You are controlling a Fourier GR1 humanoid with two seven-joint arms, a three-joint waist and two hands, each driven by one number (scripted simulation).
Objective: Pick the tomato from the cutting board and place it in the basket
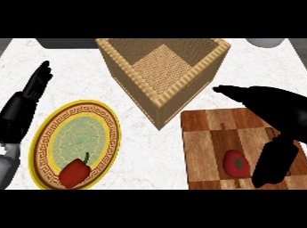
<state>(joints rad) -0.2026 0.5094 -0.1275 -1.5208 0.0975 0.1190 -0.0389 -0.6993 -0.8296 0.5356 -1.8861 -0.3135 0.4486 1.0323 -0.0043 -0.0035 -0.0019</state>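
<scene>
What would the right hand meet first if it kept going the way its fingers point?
Probably the cutting board, just right of the tomato. The right hand hangs over the board with fingers aimed down toward its near edge. Height above the board is unclear.

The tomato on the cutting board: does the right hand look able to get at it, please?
Probably yes: the right hand hangs open right beside the tomato on the cutting board, with nothing between them.

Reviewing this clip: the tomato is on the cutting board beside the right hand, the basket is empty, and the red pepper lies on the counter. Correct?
Not quite. The head view shows the red pepper lying on the yellow-rimmed plate, not the counter. The rest holds: tomato on cutting board, right hand beside it, basket empty.
</scene>
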